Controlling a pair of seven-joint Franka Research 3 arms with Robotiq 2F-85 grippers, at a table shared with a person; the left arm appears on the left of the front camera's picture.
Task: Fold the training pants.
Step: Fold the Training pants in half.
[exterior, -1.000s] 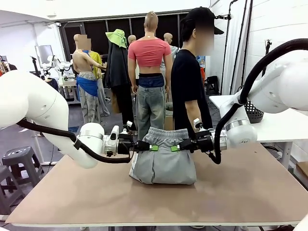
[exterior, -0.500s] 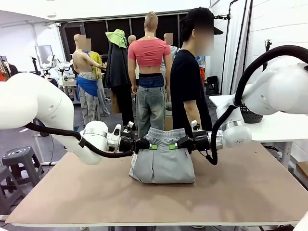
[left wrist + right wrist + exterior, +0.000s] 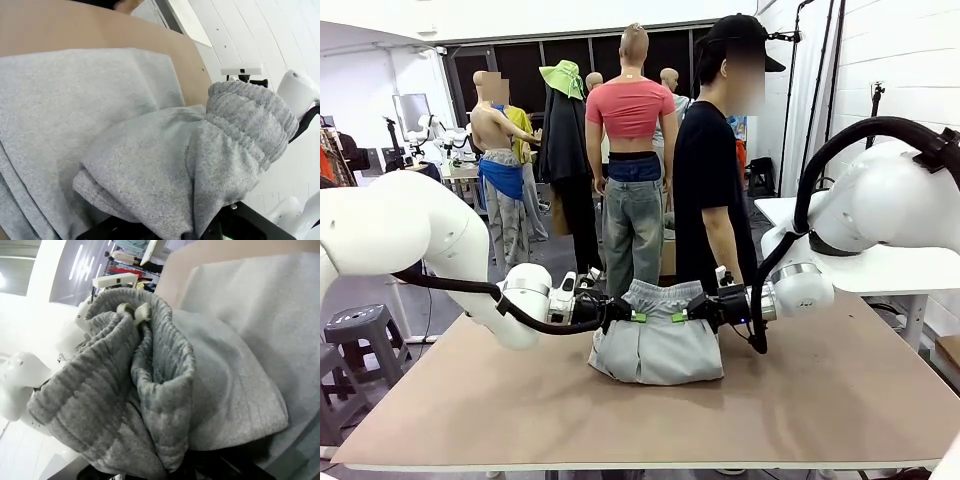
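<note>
The light grey training pants point(image 3: 655, 345) lie bunched in the middle of the brown table, with the gathered waistband lifted on the far side. My left gripper point(image 3: 632, 316) is shut on the waistband's left end. My right gripper point(image 3: 678, 316) is shut on its right end. The two grippers stand close together above the cloth. In the left wrist view the training pants point(image 3: 150, 165) hang over my fingers, the elastic band point(image 3: 250, 120) at the right. The right wrist view has the ribbed waistband point(image 3: 125, 380) with its drawstring tips point(image 3: 135, 311) draped over my fingers.
A person in a black shirt point(image 3: 710, 170) stands at the table's far edge behind the pants. The brown table point(image 3: 840, 400) has bare room to the left, right and front of the cloth. A white table point(image 3: 900, 262) stands at the right.
Both grippers have moved lower. The pants now sit lower and more bunched on the table.
</note>
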